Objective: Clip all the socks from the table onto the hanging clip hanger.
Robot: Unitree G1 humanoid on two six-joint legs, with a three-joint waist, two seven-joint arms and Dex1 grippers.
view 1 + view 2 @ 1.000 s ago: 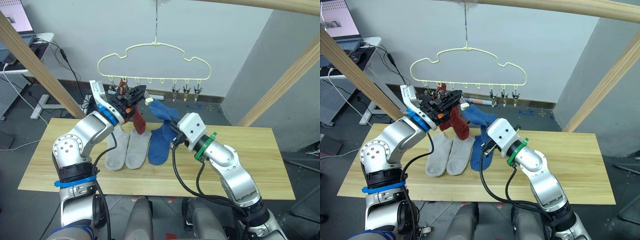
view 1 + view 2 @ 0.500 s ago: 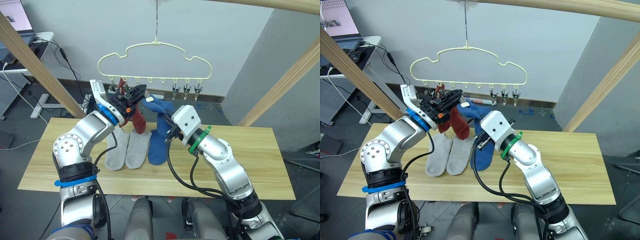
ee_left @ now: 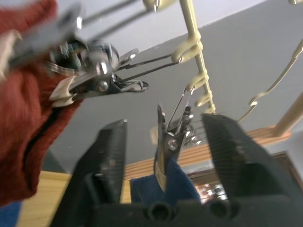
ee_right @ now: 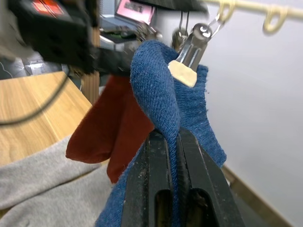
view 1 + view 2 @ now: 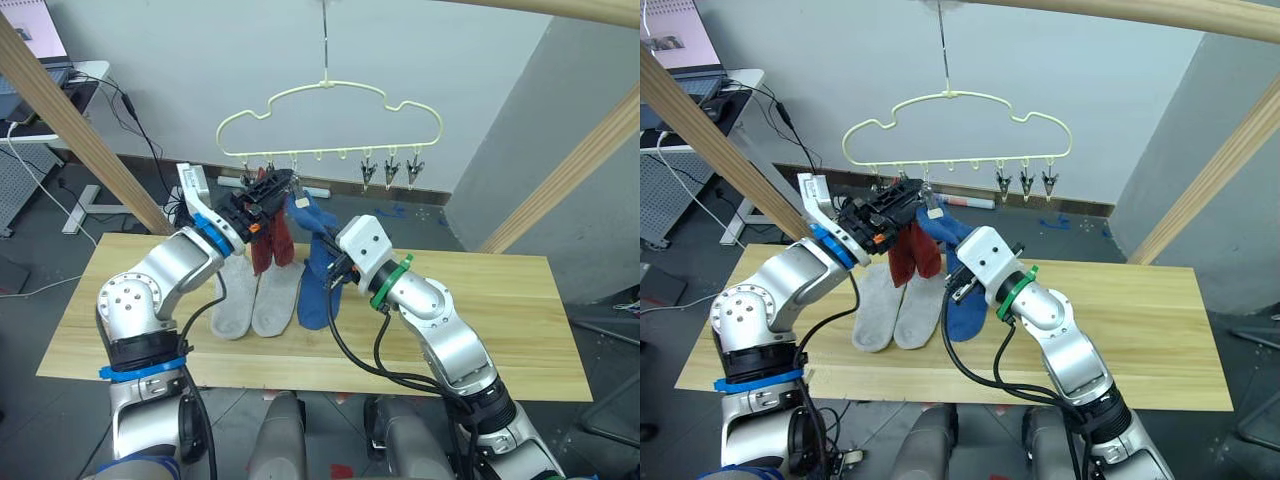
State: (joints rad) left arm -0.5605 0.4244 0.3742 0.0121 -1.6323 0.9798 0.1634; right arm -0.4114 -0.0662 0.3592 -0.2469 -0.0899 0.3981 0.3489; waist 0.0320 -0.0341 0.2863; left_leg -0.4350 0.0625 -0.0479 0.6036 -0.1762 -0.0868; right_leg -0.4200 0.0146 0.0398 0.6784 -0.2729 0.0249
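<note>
The pale-yellow clip hanger (image 5: 330,95) hangs over the table (image 5: 520,320). Two rust red socks (image 5: 272,240) hang from its left clips. My left gripper (image 3: 165,122) is open, its fingers standing either side of a metal clip (image 3: 166,137) without touching it. That clip sits on the top edge of a blue sock (image 4: 163,80), and my right gripper (image 4: 173,142) is shut on this sock just below it. Two light grey socks (image 5: 252,298) lie side by side on the table. Another blue sock (image 5: 310,308) lies next to them.
Three free clips (image 5: 390,170) hang at the hanger's right end. Slanting wooden beams (image 5: 60,110) (image 5: 560,180) rise at both sides of the table. A white desk (image 5: 75,75) with a laptop stands behind on the left.
My left gripper has opened and let go of the clip, which now sits on the blue sock. The right gripper carried that sock slightly left. The hanger has swung right.
</note>
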